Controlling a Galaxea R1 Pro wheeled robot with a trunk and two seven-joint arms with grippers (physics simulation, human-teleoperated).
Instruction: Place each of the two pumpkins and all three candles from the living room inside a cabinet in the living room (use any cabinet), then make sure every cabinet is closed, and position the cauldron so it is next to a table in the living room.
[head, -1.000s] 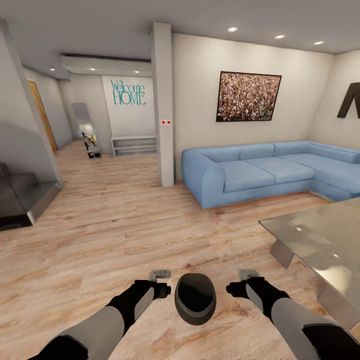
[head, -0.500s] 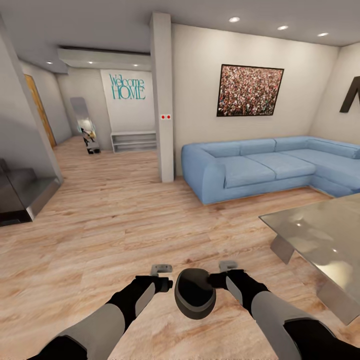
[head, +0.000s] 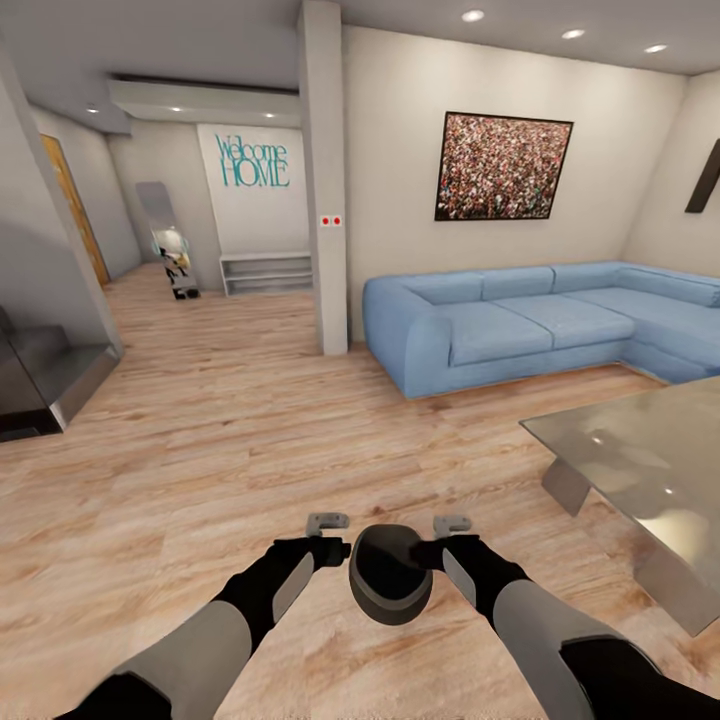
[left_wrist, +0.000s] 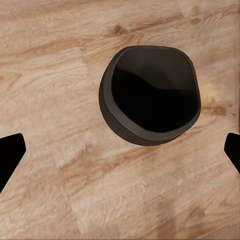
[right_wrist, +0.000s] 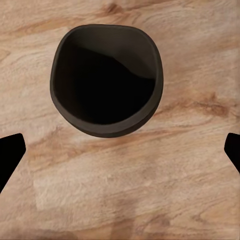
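Nearest, at 6 o'clock in the head view, the cauldron (head: 390, 586) is sitting mouth-up on the wood floor (head: 200, 440), w/ an arm flanking it on each side. Left end effector (head: 335, 552) is hovering at the pot's 9 o'clock, just beside the rim; right end effector (head: 432, 553) is crowding the 3 o'clock side, looking like it's touching the wall, tho contact can't be confirmed. Probably bracketing it for a two-sided pinch, since the belly looks too wide for one jaw.

Both wrist views are looking down at the cauldron (left_wrist: 150, 95) (right_wrist: 106, 80); fingertips are showing as dark tips at opposite picture edges, so both are spread wide, holding nothing.

Further out at 3 o'clock, the glossy counter (head: 640, 470) is standing near, likely the drop-off spot. Beyond, at 1 o'clock, the blue sofa (head: 520, 325) is lining the wall.
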